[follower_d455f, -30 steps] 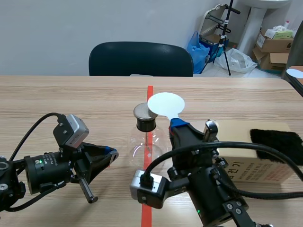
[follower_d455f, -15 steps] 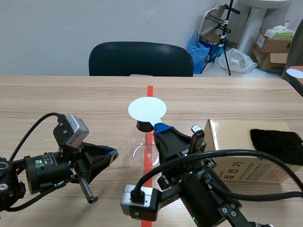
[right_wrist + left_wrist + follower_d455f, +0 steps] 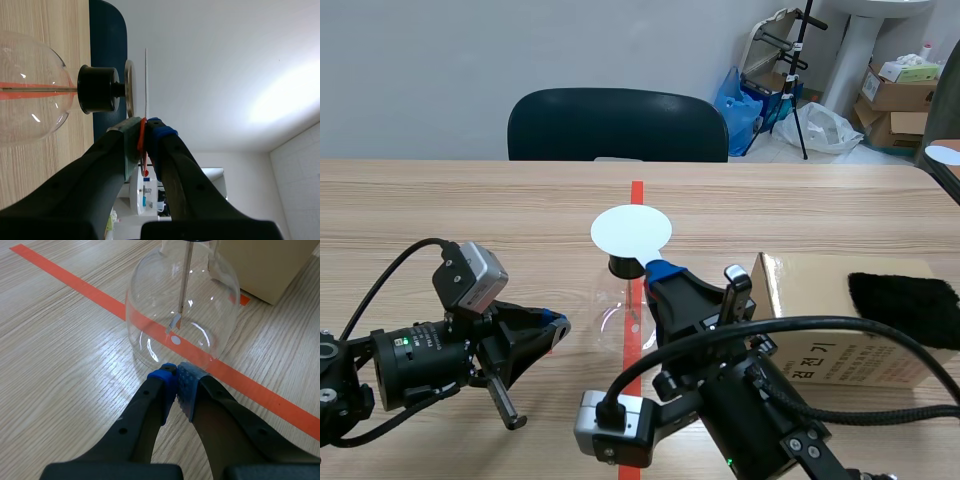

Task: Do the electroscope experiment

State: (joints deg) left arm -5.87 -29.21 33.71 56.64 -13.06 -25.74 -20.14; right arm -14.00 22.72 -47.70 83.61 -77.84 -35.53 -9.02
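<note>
The electroscope, a clear glass flask (image 3: 618,305) with a black stopper (image 3: 97,90) and a metal cap (image 3: 129,88), stands on the orange tape line. Its rod and foil leaves (image 3: 174,326) hang inside the glass. My right gripper (image 3: 655,268) (image 3: 144,133) is shut on the red handle of a white disc (image 3: 631,230). The disc (image 3: 146,82) hovers flat just over the metal cap, a thin gap apart. My left gripper (image 3: 557,323) (image 3: 176,376) lies low on the table, shut on nothing, its tips close to the flask's base (image 3: 150,357).
A cardboard box (image 3: 840,345) with a black cloth (image 3: 905,300) on top stands right of the flask, behind my right arm. A dark chair (image 3: 618,125) sits at the table's far edge. Boxes and bags lie beyond at the back right.
A second ago the white disc was to the right of the metal cap; my right arm carried it left over the cap. Nothing has moved in the last half second.
</note>
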